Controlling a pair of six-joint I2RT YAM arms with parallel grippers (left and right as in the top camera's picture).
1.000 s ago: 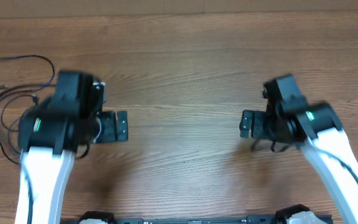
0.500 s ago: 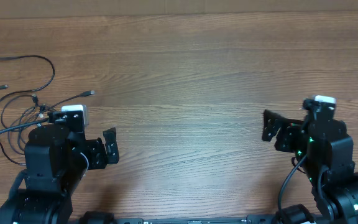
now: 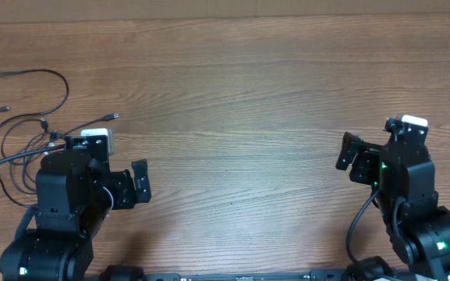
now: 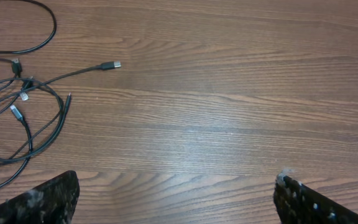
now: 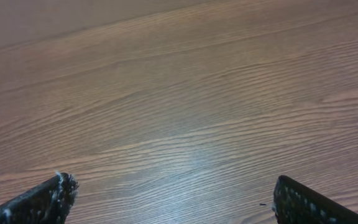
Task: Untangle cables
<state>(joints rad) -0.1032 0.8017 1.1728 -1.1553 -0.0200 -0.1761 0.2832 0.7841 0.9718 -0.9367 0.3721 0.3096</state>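
Cables [image 4: 73, 73]: thin black cords, loosely looped and overlapping, at far left of table [image 3: 241, 94], several strands running off its left edge in overhead view; one silver-tipped plug stretched rightward out of the bunch. Left gripper [image 4: 176, 199]: jaws spread wide, gripping nothing, near the tangle on its left, not touching. Right gripper [image 5: 173, 193]: jaws likewise wide apart, over bare wood at right side, well apart from cords. Broad open wood between both arms and up to far edge.

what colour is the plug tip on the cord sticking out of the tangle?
Silver plug tip on a black cord; clearest in left wrist view.
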